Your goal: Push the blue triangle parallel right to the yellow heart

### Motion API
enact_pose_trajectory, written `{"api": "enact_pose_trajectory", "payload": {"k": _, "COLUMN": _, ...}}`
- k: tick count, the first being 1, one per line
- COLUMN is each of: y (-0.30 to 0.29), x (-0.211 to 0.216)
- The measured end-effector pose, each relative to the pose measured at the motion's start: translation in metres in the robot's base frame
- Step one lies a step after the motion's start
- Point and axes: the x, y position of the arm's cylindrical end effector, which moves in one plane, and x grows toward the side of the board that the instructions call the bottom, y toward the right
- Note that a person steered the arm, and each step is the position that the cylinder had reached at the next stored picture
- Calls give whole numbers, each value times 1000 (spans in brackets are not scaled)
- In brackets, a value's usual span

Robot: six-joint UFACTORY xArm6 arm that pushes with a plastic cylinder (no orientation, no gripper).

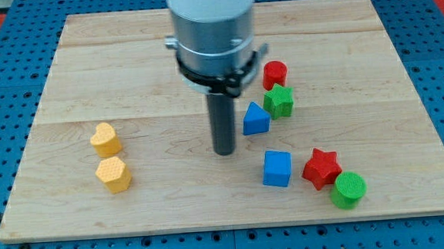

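The blue triangle (256,118) lies right of the board's middle. The yellow heart (105,138) lies far to the view's left, at about the same height in the view. My tip (224,151) rests on the board just left of and slightly below the blue triangle, a small gap apart. The arm's wide grey body hangs above it and hides part of the board behind.
A yellow hexagon (114,174) lies just below the heart. A green star (279,100) touches the triangle's upper right, with a red cylinder (274,74) above it. A blue cube (277,168), red star (321,168) and green cylinder (349,189) lie at lower right.
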Motion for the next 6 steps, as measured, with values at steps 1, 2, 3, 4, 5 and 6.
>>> {"api": "enact_pose_trajectory", "payload": {"k": 1, "y": 68, "x": -14}}
{"api": "enact_pose_trajectory", "payload": {"k": 2, "y": 87, "x": -21}}
{"api": "enact_pose_trajectory", "payload": {"k": 3, "y": 52, "x": -64}}
{"api": "enact_pose_trajectory", "payload": {"k": 4, "y": -45, "x": -75}}
{"api": "enact_pose_trajectory", "payload": {"k": 5, "y": -29, "x": -55}}
{"api": "enact_pose_trajectory", "payload": {"k": 6, "y": 45, "x": -42}}
